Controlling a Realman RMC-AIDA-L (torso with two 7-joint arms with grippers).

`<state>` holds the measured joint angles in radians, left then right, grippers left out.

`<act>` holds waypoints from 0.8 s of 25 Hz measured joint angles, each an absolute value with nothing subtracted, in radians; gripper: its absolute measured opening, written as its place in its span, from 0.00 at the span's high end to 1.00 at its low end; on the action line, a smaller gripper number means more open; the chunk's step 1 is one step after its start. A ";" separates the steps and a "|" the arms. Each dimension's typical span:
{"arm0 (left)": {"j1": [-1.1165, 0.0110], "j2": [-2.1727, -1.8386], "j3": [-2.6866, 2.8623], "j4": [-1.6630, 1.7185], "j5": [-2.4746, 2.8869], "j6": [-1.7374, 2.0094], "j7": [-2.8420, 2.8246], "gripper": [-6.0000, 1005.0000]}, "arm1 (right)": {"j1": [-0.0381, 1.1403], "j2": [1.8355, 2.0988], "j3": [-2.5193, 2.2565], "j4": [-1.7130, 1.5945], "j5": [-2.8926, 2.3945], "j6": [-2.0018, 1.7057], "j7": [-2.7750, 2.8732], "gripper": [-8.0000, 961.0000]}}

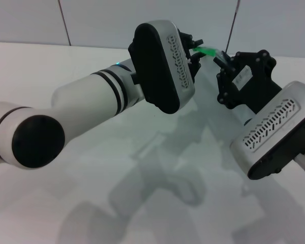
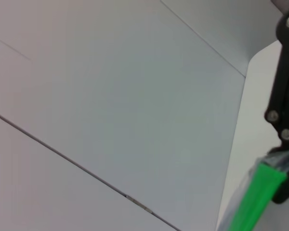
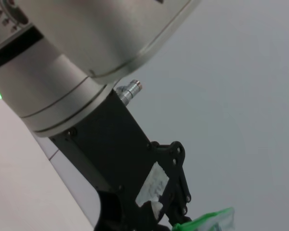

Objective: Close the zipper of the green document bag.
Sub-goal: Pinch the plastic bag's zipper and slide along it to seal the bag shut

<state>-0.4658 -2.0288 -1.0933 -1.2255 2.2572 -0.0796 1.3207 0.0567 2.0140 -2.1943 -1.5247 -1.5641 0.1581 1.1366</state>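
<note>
Head view: the left gripper [image 1: 193, 51] and the right gripper [image 1: 222, 61] are raised above the white table [image 1: 51, 66], and a short stretch of the zipper [image 1: 207, 51] is seen spanning the gap between them. The right set of fingers is clamped on it; whether the left set is cannot be told. The rest of the green document bag [image 3: 216, 220] is barely seen. If the strip is pulled unevenly, it may slip free and the bag may drop.

Left gripper [image 3: 176, 222] jaws at the bright green zipper [image 3: 207, 222], under a white-and-black wrist.
</note>
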 joint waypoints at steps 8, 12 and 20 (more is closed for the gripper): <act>-0.470 -2.029 -1.092 -1.205 2.259 -0.073 1.321 0.87 | 0.053 2.014 -2.205 -1.531 -1.561 0.158 1.137 0.84; -0.468 -2.029 -1.092 -1.201 2.259 -0.061 1.321 0.89 | 0.041 2.013 -2.206 -1.557 -1.559 0.158 1.137 0.84; -0.465 -2.029 -1.102 -1.200 2.253 -0.058 1.320 0.91 | 0.005 1.996 -2.212 -1.624 -1.564 0.156 1.136 0.84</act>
<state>-0.4654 -2.0294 -1.1020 -1.1995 2.2526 -0.0577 1.3202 0.0052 1.9959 -2.2119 -1.6239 -1.5638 0.1564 1.1355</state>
